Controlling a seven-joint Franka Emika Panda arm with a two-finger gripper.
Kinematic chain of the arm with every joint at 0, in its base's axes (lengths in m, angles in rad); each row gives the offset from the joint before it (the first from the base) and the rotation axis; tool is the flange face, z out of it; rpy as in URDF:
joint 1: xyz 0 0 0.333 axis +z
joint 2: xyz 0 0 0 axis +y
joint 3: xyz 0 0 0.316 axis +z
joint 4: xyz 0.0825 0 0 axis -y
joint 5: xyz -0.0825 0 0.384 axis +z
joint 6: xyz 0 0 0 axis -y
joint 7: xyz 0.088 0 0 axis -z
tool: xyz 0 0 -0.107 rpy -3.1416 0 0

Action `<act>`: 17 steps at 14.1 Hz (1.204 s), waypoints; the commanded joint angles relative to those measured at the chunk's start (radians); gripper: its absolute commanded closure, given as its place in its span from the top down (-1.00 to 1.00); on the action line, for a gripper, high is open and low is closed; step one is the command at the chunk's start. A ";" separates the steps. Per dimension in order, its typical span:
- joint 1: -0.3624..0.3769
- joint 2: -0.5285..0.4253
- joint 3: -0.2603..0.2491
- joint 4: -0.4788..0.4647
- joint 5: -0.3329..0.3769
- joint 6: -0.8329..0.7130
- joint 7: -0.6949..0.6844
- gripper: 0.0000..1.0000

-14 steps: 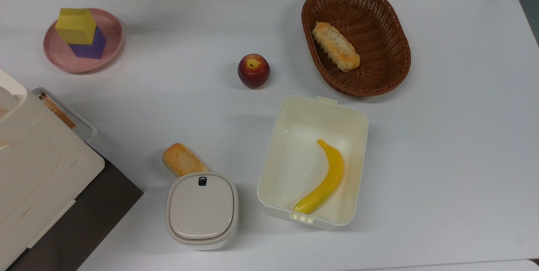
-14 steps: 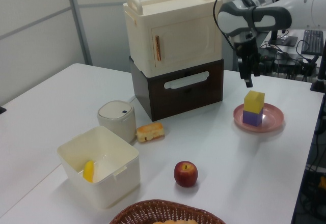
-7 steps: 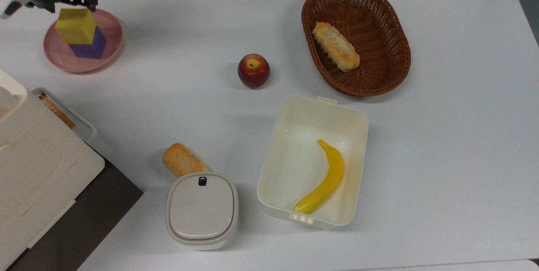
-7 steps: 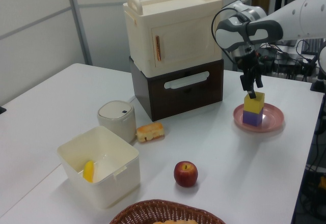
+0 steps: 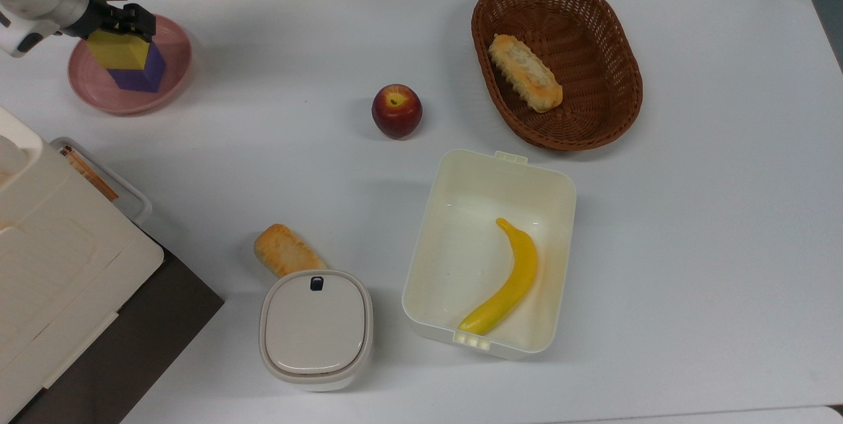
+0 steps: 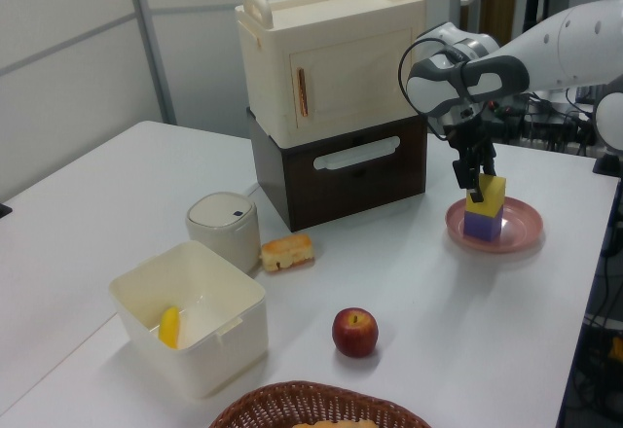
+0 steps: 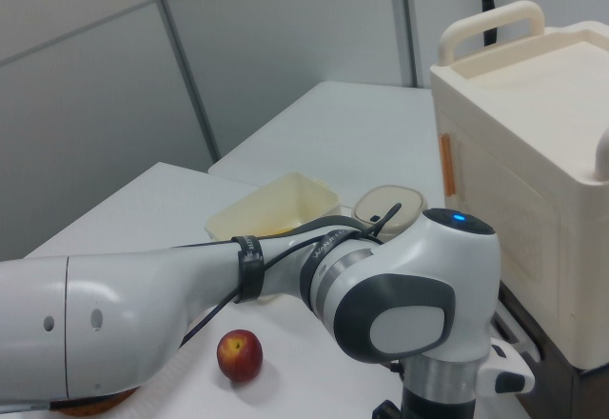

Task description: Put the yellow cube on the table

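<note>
Top view: gripper (image 5: 118, 21) down at yellow cube (image 5: 117, 50), which sits stacked on purple cube (image 5: 141, 71) on pink plate (image 5: 172, 55), white table (image 5: 691, 213) beneath; black fingers (image 5: 141, 20) at cube's upper edge. Left view: gripper (image 6: 479, 179) with fingers straddling yellow cube (image 6: 491, 193) top, grip closure unclear. Right view: arm (image 7: 285, 305) in foreground, apple (image 7: 240, 356) below.

Overhead and two opposing oblique side cameras
</note>
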 commanded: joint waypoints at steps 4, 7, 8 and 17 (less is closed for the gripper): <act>0.009 -0.023 0.000 0.004 -0.021 0.008 0.019 -0.55; 0.017 -0.066 0.009 0.005 -0.021 0.001 0.022 -0.63; 0.028 -0.078 0.010 0.009 -0.020 -0.005 0.027 -0.63; 0.265 -0.057 0.015 0.048 0.115 -0.026 0.195 -0.61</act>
